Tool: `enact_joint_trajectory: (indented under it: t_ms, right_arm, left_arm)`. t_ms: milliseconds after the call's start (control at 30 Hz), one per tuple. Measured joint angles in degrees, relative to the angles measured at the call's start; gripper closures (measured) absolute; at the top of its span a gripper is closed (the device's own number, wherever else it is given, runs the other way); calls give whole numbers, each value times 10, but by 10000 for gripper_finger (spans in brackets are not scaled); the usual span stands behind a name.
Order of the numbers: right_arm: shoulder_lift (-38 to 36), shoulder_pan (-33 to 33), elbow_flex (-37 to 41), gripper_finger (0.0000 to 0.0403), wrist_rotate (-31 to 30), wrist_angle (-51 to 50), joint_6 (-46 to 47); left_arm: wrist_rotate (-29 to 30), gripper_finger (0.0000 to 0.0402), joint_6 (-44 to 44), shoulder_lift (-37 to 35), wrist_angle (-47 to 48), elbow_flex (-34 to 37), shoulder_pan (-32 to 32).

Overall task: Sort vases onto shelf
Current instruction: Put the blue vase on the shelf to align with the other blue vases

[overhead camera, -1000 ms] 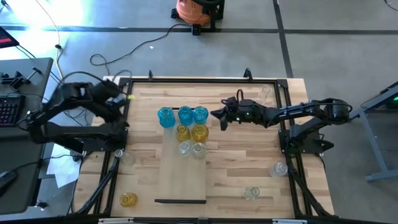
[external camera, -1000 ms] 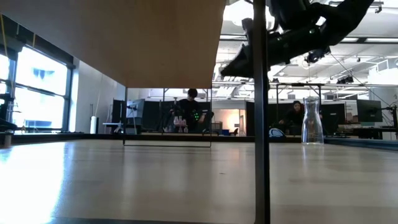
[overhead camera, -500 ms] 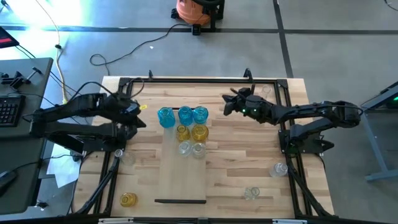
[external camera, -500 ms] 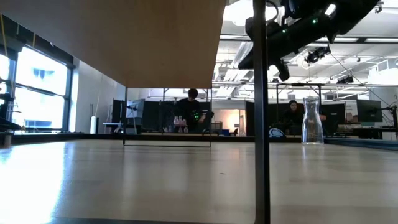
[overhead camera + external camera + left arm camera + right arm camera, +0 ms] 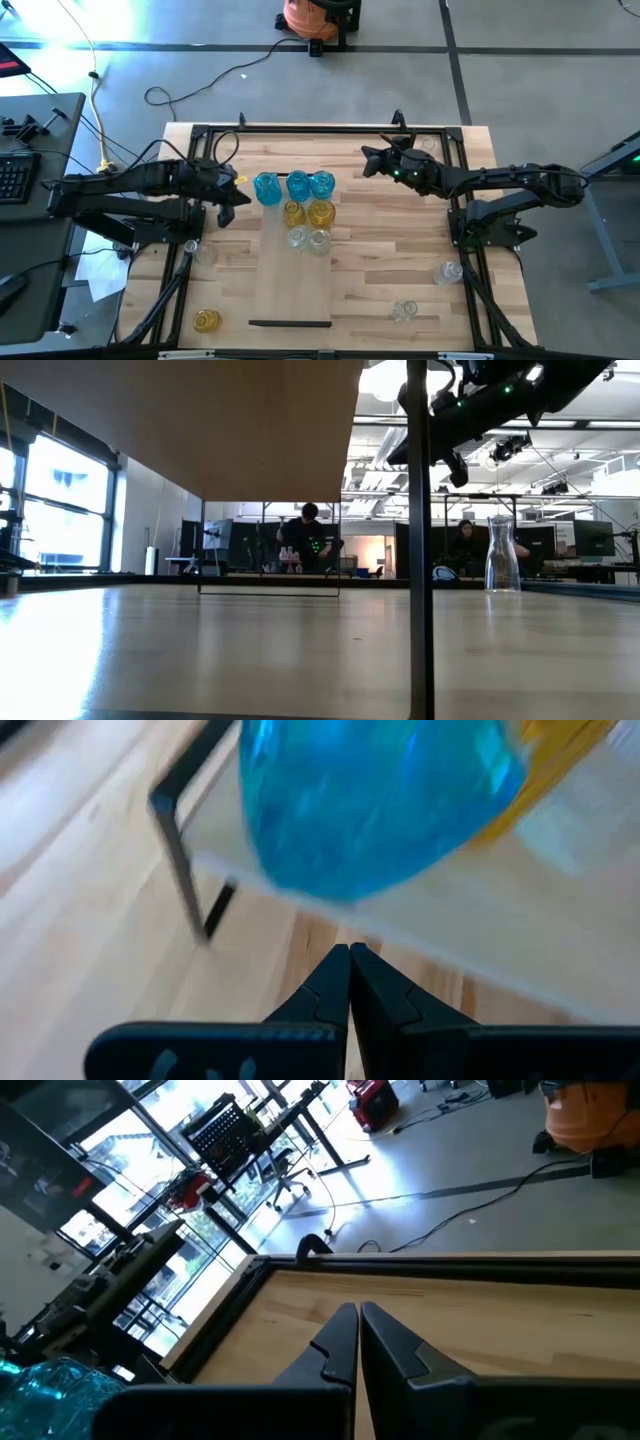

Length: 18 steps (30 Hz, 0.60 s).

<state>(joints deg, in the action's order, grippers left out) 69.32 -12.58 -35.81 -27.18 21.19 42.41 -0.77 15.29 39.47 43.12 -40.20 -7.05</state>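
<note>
Reaching toward the blue vase [image 5: 266, 188] at the far left corner of the shelf [image 5: 290, 275], the left gripper [image 5: 237, 196] hangs just beside it with its jaws pressed together and nothing between them; in the left wrist view the fingertips [image 5: 349, 960] meet right under the vase's round body. To take hold of anything, those jaws must first spread wide, and the approach ought to be slow and level, since the vases stand packed against each other: three blue along the shelf's far end, two yellow [image 5: 308, 213] behind them, two clear [image 5: 308, 240] after those. A careless nudge could topple the row.

The right gripper [image 5: 368, 160] is also pinched shut and empty, raised over the table's far side, near the right of the cluster.

Loose vases wait off the shelf: a yellow one [image 5: 206, 321] at the near left corner of the table, clear ones [image 5: 404, 311] toward the near right. The shelf's near half lies bare, so those seem the more useful targets.
</note>
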Motion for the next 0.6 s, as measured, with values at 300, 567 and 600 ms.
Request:
enact_joint_trajectory:
  t_ms: [300,567,600]
  right_arm:
    - [0,14,0,403,-23,1,11]
    - [0,15,0,403,-21,1,7]
    - [0,15,0,403,-21,1,7]
  left_arm:
    - [9,401,-11,0,-44,8,0]
    - [44,401,-21,0,-82,8,0]
    - [47,402,-21,0,-84,8,0]
